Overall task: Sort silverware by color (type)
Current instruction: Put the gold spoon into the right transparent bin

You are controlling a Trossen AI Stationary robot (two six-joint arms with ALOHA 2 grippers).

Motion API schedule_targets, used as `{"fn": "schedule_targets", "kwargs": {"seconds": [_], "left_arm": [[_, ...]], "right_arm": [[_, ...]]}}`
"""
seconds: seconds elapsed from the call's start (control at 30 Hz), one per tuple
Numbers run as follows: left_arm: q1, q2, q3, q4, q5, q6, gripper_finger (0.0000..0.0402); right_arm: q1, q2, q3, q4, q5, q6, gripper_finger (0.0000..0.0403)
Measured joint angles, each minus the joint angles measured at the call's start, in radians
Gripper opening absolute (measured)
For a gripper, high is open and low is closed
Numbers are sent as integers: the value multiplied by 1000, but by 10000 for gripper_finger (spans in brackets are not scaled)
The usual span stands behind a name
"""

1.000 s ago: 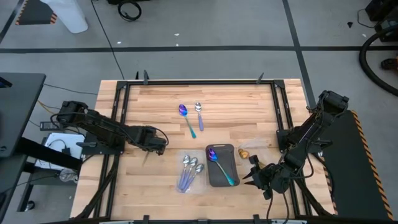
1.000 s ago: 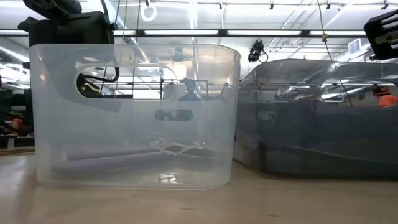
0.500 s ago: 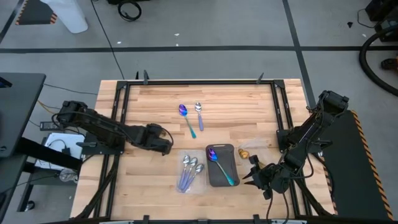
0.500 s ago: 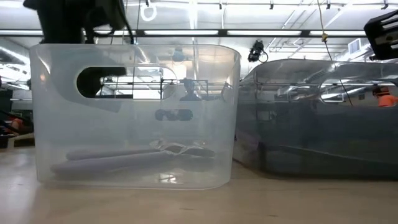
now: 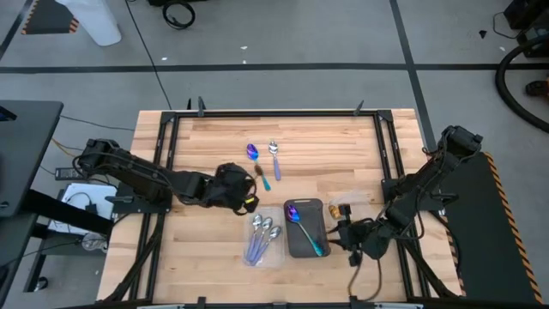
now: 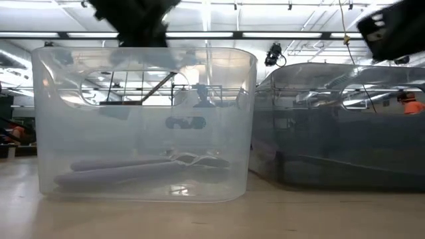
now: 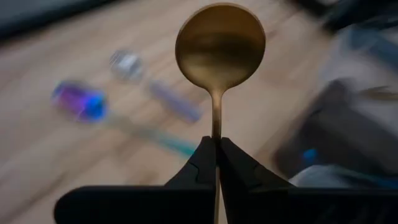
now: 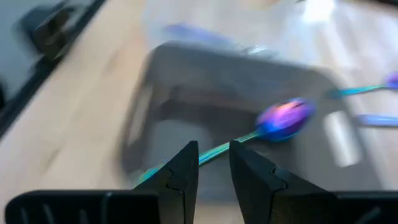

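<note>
From above, the left gripper point(image 5: 247, 202) hovers just beside the clear tray point(image 5: 264, 238), which holds silver spoons point(image 5: 262, 230); the dark tray point(image 5: 305, 228) holds one iridescent spoon point(image 5: 300, 225); two spoons point(image 5: 266, 161) lie loose beyond.
At the left wrist, the fingers clamp a gold spoon point(image 7: 220, 46).
At the right wrist, the right gripper point(image 8: 214, 163) is parted and empty over the dark tray; I'd judge sorting is roughly half done.

Taking the dark rectangular tray point(image 5: 305, 228) as my mark: I see bare wooden desk point(image 5: 206, 137) along the far edge and far-left corner, wide enough for a claw. Just left of the tray a clear plastic tray point(image 5: 262, 237) blocks. Beyond it lie two loose spoons point(image 5: 264, 161). The left claw point(image 5: 250, 201) hangs over the clear tray's far-left corner; the right claw point(image 5: 340, 233) crowds the dark tray's right side.
</note>
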Motion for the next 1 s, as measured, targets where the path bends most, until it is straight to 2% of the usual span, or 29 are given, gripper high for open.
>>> {"fn": "schedule_targets", "kwargs": {"seconds": [0.2,0.4,0.77,1.0], "left_arm": [[0,0,0,280,-6,304,9],[-5,7,0,425,1,489,9],[-6,43,2,639,109,714,9],[-7,45,1,700,166,800,10]], "right_arm": [[-84,0,32,51,39,-22,101],[-157,0,32,169,40,-87,117],[-241,0,32,365,40,-201,185],[-251,0,32,459,41,-204,197]]}}
